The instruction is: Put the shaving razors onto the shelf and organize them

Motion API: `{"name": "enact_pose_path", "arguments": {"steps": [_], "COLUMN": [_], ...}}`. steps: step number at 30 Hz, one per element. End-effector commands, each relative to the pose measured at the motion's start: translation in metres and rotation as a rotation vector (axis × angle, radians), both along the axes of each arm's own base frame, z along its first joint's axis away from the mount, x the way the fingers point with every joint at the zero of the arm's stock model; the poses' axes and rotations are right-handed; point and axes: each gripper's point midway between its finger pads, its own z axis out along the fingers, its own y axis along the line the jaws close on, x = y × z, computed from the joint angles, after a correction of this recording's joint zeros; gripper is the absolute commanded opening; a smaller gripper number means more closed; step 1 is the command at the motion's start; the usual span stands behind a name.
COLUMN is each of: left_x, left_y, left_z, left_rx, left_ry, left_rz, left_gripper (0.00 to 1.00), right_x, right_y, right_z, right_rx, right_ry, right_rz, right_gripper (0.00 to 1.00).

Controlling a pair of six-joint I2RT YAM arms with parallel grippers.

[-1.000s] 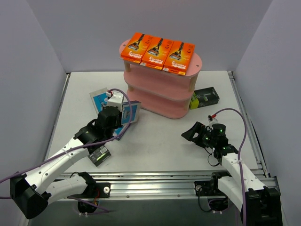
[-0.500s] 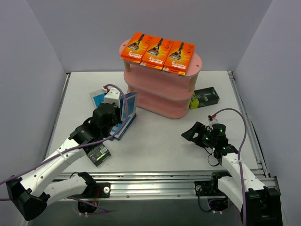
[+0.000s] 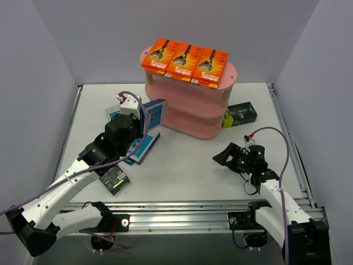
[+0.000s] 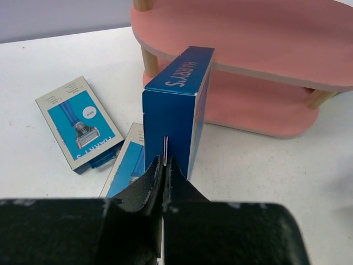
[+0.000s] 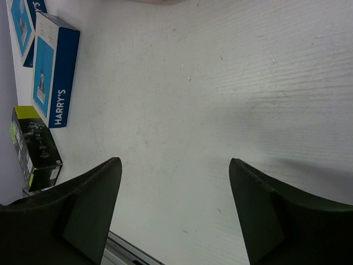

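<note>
Near-left pack: a black and lime razor pack (image 3: pixel 114 179) lies flat on the desk (image 3: pixel 187 165), beside the left forearm and nearer than the blue packs.
Far-left pack: a blue-and-white pack (image 4: pixel 77 124) lies flat, face up, well left of the shelf.
Left hand: the left hand (image 4: pixel 164 163) is pinched narrow on the near end of the held blue pack (image 3: pixel 153 116), its fingers almost touching each other around a thin flap.
Held pack: it stands on its long edge, lifted off the desk, stretching straight away from the hand; its far end reaches the left end of the shelf, level with the middle board.
Pack below the hand: a second blue pack (image 3: pixel 140 148) lies flat on the desk, just under and left of the held one.
Shelf: the pink shelf (image 3: pixel 190 105) stands at the far middle of the desk.
Top board: three orange packs (image 3: pixel 185 61) lie side by side in a row, face up.
Right of shelf: a black-and-green pack (image 3: pixel 240 114) lies just beside the shelf's right end.
Right hand: the right hand (image 3: pixel 229 156) hangs wide and empty over bare desk at the near right, well apart from every pack.
</note>
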Motion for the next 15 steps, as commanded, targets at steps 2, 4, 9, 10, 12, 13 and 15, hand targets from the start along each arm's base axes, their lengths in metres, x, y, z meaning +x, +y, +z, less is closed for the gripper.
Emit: {"name": "enact_pose_path", "arguments": {"steps": [2, 4, 9, 10, 12, 13, 15], "left_x": [0.007, 0.007, 0.011, 0.013, 0.014, 0.014, 0.016], "left_y": [-0.014, -0.017, -0.023, -0.023, -0.024, -0.025, -0.026], "left_z": [0.051, 0.057, 0.069, 0.073, 0.078, 0.081, 0.084], "left_rx": [-0.138, -0.151, -0.155, -0.157, -0.156, -0.158, -0.161], "left_ry": [-0.111, -0.123, -0.143, -0.149, -0.157, -0.164, -0.168], "left_rz": [-0.025, -0.032, -0.046, -0.046, -0.049, -0.051, -0.053], "left_gripper": [0.02, 0.02, 0.02, 0.02, 0.02, 0.02, 0.02], "right_x": [0.006, 0.006, 0.006, 0.006, 0.006, 0.007, 0.007], "right_y": [-0.002, -0.002, -0.003, -0.003, -0.003, -0.003, -0.003], "right_z": [0.008, 0.008, 0.008, 0.008, 0.008, 0.008, 0.008], "right_rx": [-0.002, -0.003, -0.003, -0.003, -0.003, -0.004, -0.005], "right_ry": [-0.040, -0.040, -0.040, -0.040, -0.038, -0.042, -0.042], "right_rz": [-0.010, -0.011, -0.013, -0.013, -0.015, -0.014, -0.015], "right_gripper": [0.74, 0.75, 0.74, 0.75, 0.75, 0.75, 0.75]}}
